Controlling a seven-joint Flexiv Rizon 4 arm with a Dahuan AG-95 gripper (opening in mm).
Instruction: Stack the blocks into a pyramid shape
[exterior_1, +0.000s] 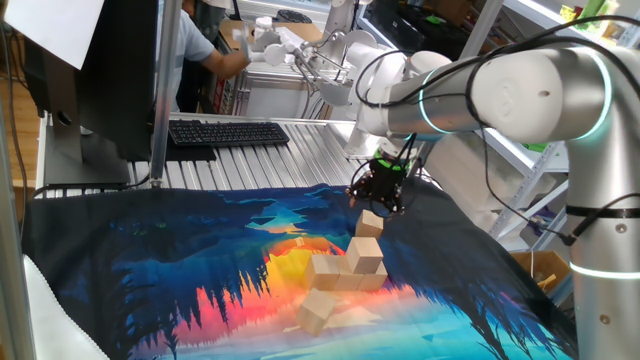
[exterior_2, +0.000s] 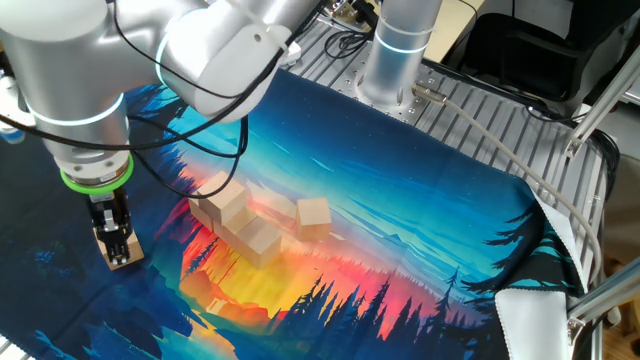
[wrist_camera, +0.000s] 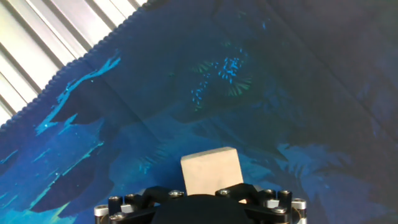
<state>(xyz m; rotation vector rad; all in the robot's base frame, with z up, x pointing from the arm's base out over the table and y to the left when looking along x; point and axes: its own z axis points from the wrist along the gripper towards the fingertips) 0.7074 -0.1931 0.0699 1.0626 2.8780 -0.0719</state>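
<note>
**Q:** Fig. a–c: which step, and where's the tool?

**A:** Pick phase, by my reading. The gripper (exterior_2: 115, 238) points straight down over the lone block (exterior_2: 122, 251), which rests flat on the mat (exterior_2: 420, 200). It lies off the mat's middle, toward the edge where ribbed metal tabletop (wrist_camera: 37, 68) shows in the hand view. The cluster of blocks (exterior_2: 245, 225) sits at mid-mat, apart from it, w/ one loose block (exterior_2: 314, 215) just beside the cluster.

**Q:** Jaw state?

**A:** Open. In the hand view only the gripper body shows below the block, no fingers. The jaws are spread above the block and don't touch the wood yet.

**Q:** Next move calls for?

**A:** Probably: straddle two opposite faces squarely, close, lift clear, carry to mid-mat. The pile looks partly built and its exact tiers are unclear, so the drop must be gentle to avoid nudging neighbours.

**Q:** Heading / long axis of the block?

**A:** None to speak of: it's a cube, equal sides. One face is up, and in the hand view its near edge runs approx. parallel to the gripper body, skewed a little. Any opposite pair of side faces suits a grasp.
</note>
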